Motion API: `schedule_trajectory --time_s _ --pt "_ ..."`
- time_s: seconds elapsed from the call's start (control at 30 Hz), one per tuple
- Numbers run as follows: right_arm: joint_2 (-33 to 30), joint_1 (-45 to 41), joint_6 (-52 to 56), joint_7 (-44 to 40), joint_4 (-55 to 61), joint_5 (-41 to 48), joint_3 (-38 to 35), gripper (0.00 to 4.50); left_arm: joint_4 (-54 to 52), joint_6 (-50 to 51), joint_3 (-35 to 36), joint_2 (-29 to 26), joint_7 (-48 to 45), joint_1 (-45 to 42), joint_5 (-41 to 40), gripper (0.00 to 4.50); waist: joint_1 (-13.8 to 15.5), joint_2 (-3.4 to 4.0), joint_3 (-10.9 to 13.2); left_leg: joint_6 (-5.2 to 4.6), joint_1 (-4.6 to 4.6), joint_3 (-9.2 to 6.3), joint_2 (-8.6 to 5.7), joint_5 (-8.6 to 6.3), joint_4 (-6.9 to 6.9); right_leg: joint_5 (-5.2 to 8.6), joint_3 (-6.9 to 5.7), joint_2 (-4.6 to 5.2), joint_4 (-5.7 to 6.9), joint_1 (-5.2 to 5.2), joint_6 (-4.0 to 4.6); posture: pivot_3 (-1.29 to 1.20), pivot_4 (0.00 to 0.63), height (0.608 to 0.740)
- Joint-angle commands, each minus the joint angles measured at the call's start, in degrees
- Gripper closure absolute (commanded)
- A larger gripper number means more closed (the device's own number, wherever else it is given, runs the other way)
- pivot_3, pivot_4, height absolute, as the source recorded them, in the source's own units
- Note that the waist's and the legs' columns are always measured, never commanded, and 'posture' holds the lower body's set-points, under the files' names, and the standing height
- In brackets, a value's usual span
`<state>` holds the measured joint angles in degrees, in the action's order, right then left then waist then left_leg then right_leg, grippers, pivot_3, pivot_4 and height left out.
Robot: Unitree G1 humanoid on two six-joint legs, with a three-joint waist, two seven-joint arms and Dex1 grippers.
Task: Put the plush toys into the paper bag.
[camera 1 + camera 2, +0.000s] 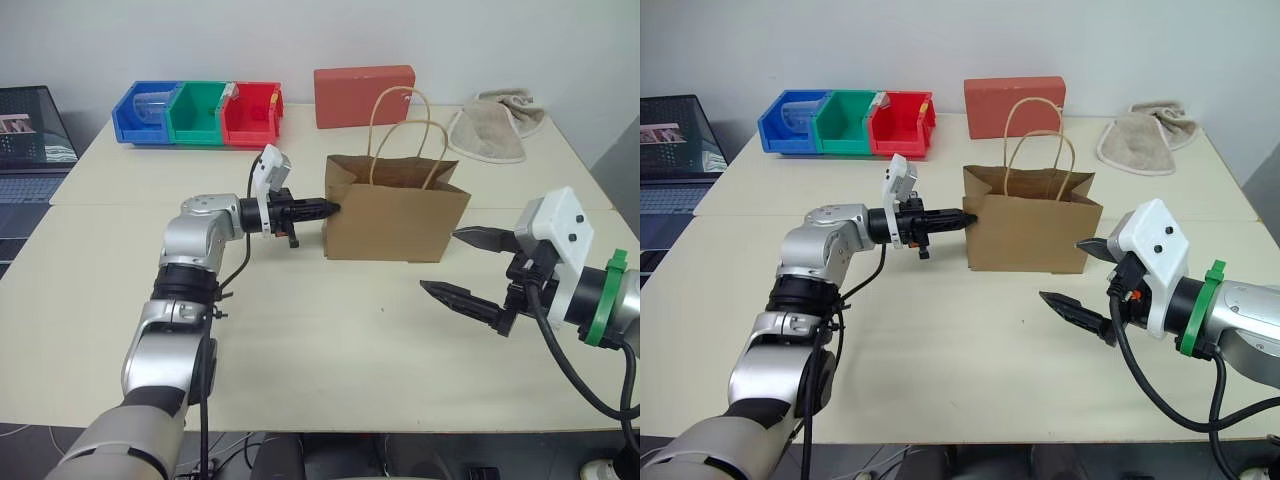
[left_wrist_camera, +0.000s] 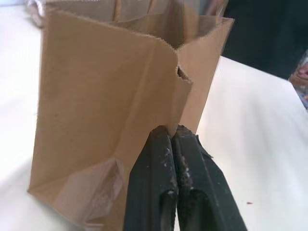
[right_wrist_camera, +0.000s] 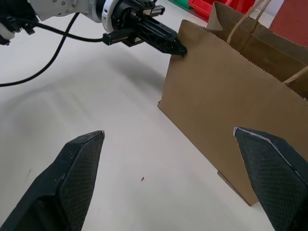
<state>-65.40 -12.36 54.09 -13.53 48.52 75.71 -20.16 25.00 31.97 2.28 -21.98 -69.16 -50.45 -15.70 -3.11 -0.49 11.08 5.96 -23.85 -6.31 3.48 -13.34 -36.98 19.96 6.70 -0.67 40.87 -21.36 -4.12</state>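
1. The paper bag (image 1: 395,212) stands upright at mid-table (image 1: 300,330), mouth open to the ceiling, its two looped handles (image 1: 402,135) rising above the rim. Its long side runs across my view, left to right, with one narrow end facing each of my arms.

2. The plush toys cannot be seen on the tabletop from here; whether they already sit inside the bag, I cannot tell, since its interior is hidden from my head cameras.

3. My left gripper (image 1: 326,208) reaches in level from the left, fingers pressed together on the upper corner fold of the bag's narrow left end. In the left wrist view the two black fingers (image 2: 159,178) meet tightly on the paper edge.

4. My right gripper (image 1: 464,266) waits just off the bag's lower right corner, jaws wide apart and holding nothing. In the right wrist view the bag's broad face lies to the upper right, with mostly bare tabletop between my two spread fingertips (image 3: 79,154).

5. The left arm is therefore the one in contact; the right is near but apart from the paper, and judged free for the next reach.

6. Behind the bag lie a red box (image 1: 364,96), a beige towel (image 1: 492,128) and three coloured bins (image 1: 198,112), all well clear.
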Motion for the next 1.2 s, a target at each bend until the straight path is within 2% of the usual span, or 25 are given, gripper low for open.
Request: schedule_trajectory --time_s 0.03,0.2,0.37,0.4,0.47,0.63,0.83,1.2 --pt "-0.5 -0.4 -1.5 -0.2 0.4 0.2 -2.0 0.0 -7.9 4.5 -0.6 1.1 4.5 0.8 -2.3 4.47 0.2 0.0 0.0 0.0 0.0 0.0 0.0 0.0 -0.01 0.0 0.0 0.0 0.0 0.0 0.0 0.0 0.15 0.74" --pt "-0.4 -0.4 -1.6 -0.8 0.2 -0.4 -1.7 0.0 -14.3 9.2 -0.6 2.2 8.2 3.1 -5.3 4.47 0.4 0.0 0.0 0.0 0.01 0.0 0.0 0.0 -0.01 0.0 0.01 0.0 0.0 0.01 0.0 0.0 0.15 0.74" --pt "-0.4 -0.5 -1.8 -1.3 -0.1 -0.9 -1.4 0.0 -16.8 6.6 -1.5 0.0 7.0 4.8 -5.6 4.47 0.6 0.0 0.0 0.0 0.03 0.03 0.0 0.0 -0.01 0.0 0.02 0.0 -0.01 0.0 0.0 0.0 0.15 0.74" --pt "-0.4 -0.6 -1.8 -1.4 -0.2 -1.0 -1.4 0.0 -16.8 6.1 -1.7 -0.4 7.1 4.9 -5.5 4.09 0.6 0.0 0.0 0.0 0.03 0.03 0.0 0.0 0.0 0.0 0.02 0.0 -0.01 0.0 0.0 0.0 0.15 0.74" --pt "-0.3 -0.5 -1.8 -1.6 -0.2 -1.1 -1.4 0.0 -17.3 4.4 -2.5 -1.3 5.8 5.5 -5.6 3.65 0.6 0.0 0.0 0.0 0.03 0.03 0.0 0.0 -0.01 0.0 0.03 0.0 -0.01 0.0 0.0 0.0 0.15 0.74" --pt "-0.3 -0.1 -1.8 -1.9 0.2 -1.1 -1.8 0.0 -15.4 -0.6 -2.1 -4.9 3.4 6.9 -5.0 1.97 0.7 0.0 0.0 0.0 0.04 0.06 0.01 0.0 0.01 0.0 0.05 -0.01 -0.02 -0.01 0.0 0.0 0.15 0.74" --pt "-0.4 -0.2 -1.8 -2.1 0.3 -0.9 -1.7 0.0 -6.3 -4.7 -0.7 -7.2 0.9 2.2 -5.7 0.05 1.1 0.0 0.0 0.0 0.04 0.06 0.0 0.0 -0.01 0.0 0.05 0.0 -0.03 -0.01 0.0 0.0 0.15 0.74" --pt "-1.3 -1.0 -1.5 -2.6 0.3 0.2 -1.4 0.0 22.5 -15.1 -2.9 -2.2 -8.2 -13.3 -2.0 0.02 1.2 0.0 0.0 -0.01 -0.02 0.06 -0.02 -0.01 0.05 0.0 0.03 -0.03 -0.11 -0.04 0.0 0.0 0.15 0.74"
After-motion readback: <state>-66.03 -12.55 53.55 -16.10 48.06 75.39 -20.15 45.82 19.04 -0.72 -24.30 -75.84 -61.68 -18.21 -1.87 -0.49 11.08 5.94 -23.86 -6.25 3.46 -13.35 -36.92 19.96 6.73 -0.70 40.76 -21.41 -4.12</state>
